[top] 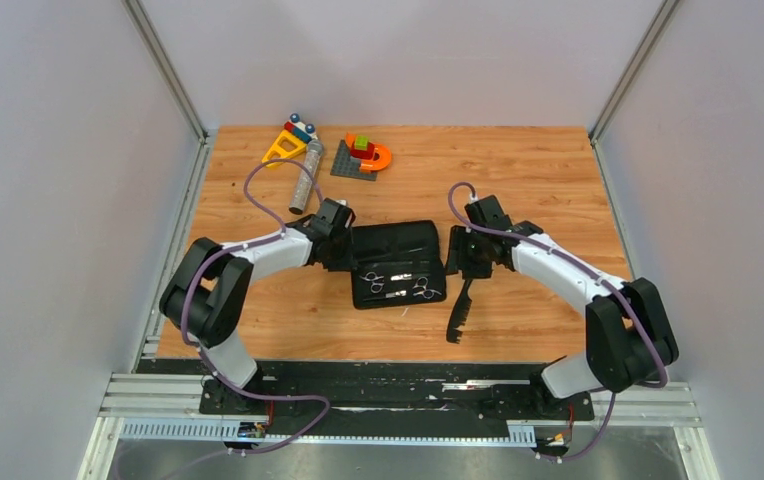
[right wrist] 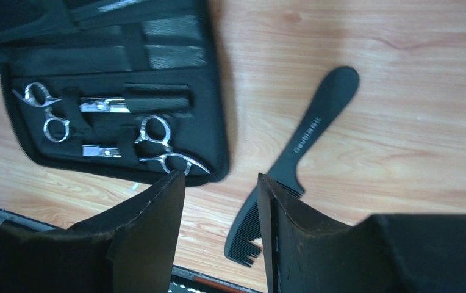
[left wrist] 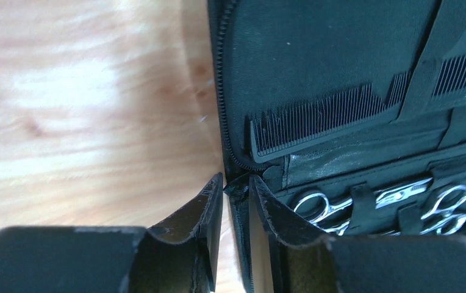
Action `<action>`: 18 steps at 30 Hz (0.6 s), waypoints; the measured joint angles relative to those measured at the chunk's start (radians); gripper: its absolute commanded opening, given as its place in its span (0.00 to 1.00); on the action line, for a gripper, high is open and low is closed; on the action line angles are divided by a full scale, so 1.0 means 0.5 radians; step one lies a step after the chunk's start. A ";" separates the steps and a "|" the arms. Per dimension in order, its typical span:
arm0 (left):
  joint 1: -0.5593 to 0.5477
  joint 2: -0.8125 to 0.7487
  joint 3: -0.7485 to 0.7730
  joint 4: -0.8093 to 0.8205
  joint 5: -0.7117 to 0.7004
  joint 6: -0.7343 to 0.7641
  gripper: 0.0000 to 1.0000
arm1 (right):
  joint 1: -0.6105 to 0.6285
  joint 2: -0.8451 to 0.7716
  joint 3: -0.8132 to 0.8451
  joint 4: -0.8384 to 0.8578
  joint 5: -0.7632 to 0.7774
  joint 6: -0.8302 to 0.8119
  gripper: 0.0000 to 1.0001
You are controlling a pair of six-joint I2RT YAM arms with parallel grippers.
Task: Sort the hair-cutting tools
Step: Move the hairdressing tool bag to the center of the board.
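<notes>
A black zip case (top: 398, 245) lies open mid-table. It holds two pairs of silver scissors (top: 374, 281) (top: 424, 291) and a long thin black comb (left wrist: 328, 116) tucked under a strap. The scissors also show in the right wrist view (right wrist: 47, 113) (right wrist: 163, 146). A shorter black handled comb (top: 460, 312) lies on the wood right of the case, also in the right wrist view (right wrist: 307, 137). My left gripper (top: 343, 245) is shut on the case's left zip edge (left wrist: 238, 190). My right gripper (right wrist: 221, 183) is open and empty, hovering near the comb's handle.
A grey cylinder (top: 305, 180), a yellow toy piece (top: 286, 147) and a grey baseplate with coloured blocks (top: 363, 155) stand at the back left. The black rail (top: 398, 385) runs along the near table edge, close to the comb's teeth.
</notes>
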 measured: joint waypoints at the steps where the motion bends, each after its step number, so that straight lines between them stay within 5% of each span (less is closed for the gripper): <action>1: 0.002 0.066 0.056 0.045 0.036 -0.029 0.28 | 0.004 0.008 0.001 0.024 -0.024 -0.002 0.47; 18: 0.035 0.692 0.787 0.155 0.244 -0.155 0.28 | -0.088 0.870 0.622 0.055 0.022 -0.032 0.30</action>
